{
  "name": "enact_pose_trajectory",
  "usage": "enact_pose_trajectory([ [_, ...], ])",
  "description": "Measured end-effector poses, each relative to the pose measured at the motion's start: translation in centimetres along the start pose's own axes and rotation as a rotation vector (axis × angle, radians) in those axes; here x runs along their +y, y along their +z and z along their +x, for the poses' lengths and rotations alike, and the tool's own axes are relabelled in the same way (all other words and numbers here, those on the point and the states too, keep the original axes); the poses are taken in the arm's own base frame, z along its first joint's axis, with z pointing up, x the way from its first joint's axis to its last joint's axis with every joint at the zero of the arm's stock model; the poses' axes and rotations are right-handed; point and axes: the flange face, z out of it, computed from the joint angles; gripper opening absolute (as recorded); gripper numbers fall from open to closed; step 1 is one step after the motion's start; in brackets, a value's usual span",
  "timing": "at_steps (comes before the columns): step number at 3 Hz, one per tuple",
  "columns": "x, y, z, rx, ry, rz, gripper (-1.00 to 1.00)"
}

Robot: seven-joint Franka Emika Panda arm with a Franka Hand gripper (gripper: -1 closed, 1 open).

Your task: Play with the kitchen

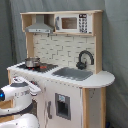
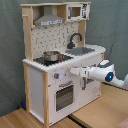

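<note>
The kitchen (image 1: 65, 85) (image 2: 37, 82) is a tall white and light-wood toy with a black hob, a grey sink (image 1: 72, 73) (image 2: 82, 50), a black tap (image 1: 84, 59) (image 2: 75, 39), a hood and a white brick-tile back. A metal pot (image 1: 32, 62) (image 2: 50, 56) stands on the hob. In the second exterior view my gripper (image 2: 75, 72) reaches from the right to the front panel, level with the knobs (image 2: 56, 76) and above the oven door (image 2: 63, 95). In the first exterior view my gripper (image 1: 34, 88) is at the lower left, close to the kitchen's front.
A toy microwave (image 1: 72, 22) (image 2: 75, 11) sits on the top shelf beside the hood (image 1: 40, 27) (image 2: 49, 20). The kitchen stands on a wooden surface (image 2: 100, 112). A grey curtain (image 1: 115, 45) hangs behind it.
</note>
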Motion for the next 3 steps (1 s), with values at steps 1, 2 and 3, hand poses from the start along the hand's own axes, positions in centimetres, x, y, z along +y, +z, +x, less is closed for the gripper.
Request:
enact_pose_trajectory([
  [1,0.0,0.0,0.0,0.0,0.121,0.0,-1.0],
  [2,0.01,-0.02,-0.01,0.003,0.237,-0.001,-1.0],
  [3,0.0,-0.05,-0.03,0.006,0.339,-0.001,-1.0],
])
